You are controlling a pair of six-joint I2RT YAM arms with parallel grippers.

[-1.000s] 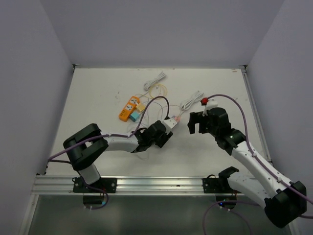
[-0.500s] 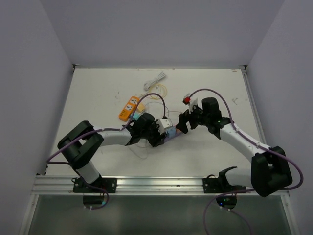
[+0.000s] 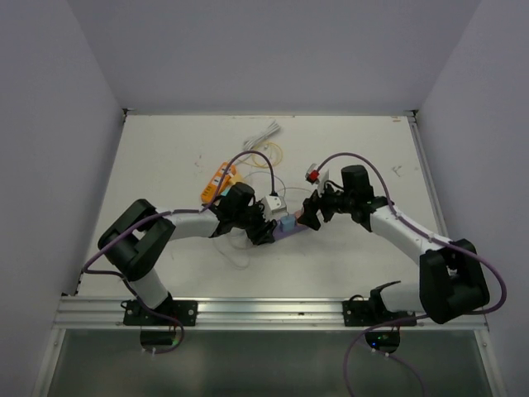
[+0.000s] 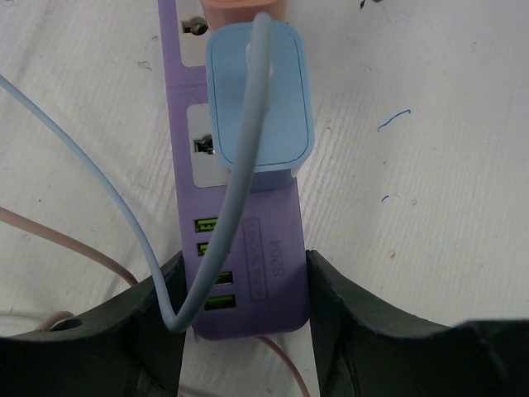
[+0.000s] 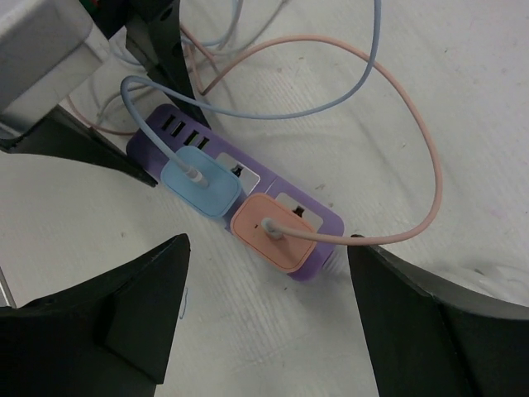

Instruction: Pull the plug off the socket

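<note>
A purple power strip [image 3: 287, 225] lies mid-table with a blue plug [image 4: 260, 99] and a pink plug [image 5: 273, 234] seated in it. In the left wrist view my left gripper [image 4: 245, 306] is shut on the strip's [image 4: 256, 265] USB end, one finger against each side. The blue plug's cable loops over the USB ports. In the right wrist view my right gripper [image 5: 266, 248] is open above the pink plug, with gaps on both sides and touching nothing. The blue plug [image 5: 198, 184] sits between the pink plug and the left gripper's fingers [image 5: 165, 50].
A blue cable [image 5: 273, 112] and a pink cable [image 5: 417, 141] curl over the table beyond the strip. An orange box [image 3: 216, 184] lies behind the left arm, and a coiled white cable [image 3: 263, 136] lies farther back.
My right arm has swung in from the right and lowered its open gripper over the strip's pink-plug end. My left gripper is still holding the strip.
</note>
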